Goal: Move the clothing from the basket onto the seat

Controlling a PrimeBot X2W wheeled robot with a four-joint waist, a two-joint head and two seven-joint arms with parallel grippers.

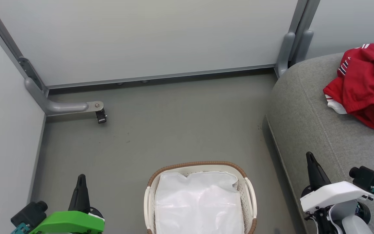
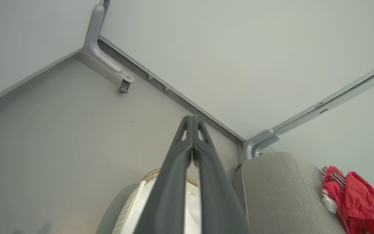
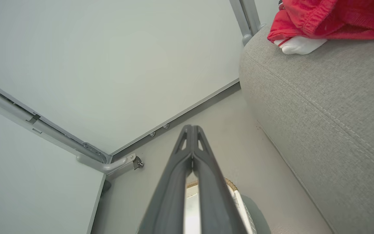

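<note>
The red clothing (image 1: 365, 86) with white and black trim lies crumpled on the grey seat (image 1: 310, 123) at the right; it also shows as the clothing (image 2: 352, 198) and the clothing (image 3: 323, 16). The white basket (image 1: 248, 191) with a brown rim stands on the floor at bottom centre, holding just its white liner (image 1: 198, 204). My left gripper (image 1: 81, 178) is shut and empty, left of the basket. My right gripper (image 1: 309, 156) is shut and empty, over the seat's front edge. Both wrist views show the fingers pressed together: left gripper (image 2: 192, 118), right gripper (image 3: 192, 128).
Pale partition panels with grey frames wall in the far side and left. A grey bracket foot with a small caster (image 1: 101, 115) juts onto the floor at the left. Grey floor (image 1: 174, 130) lies between the basket and the panels.
</note>
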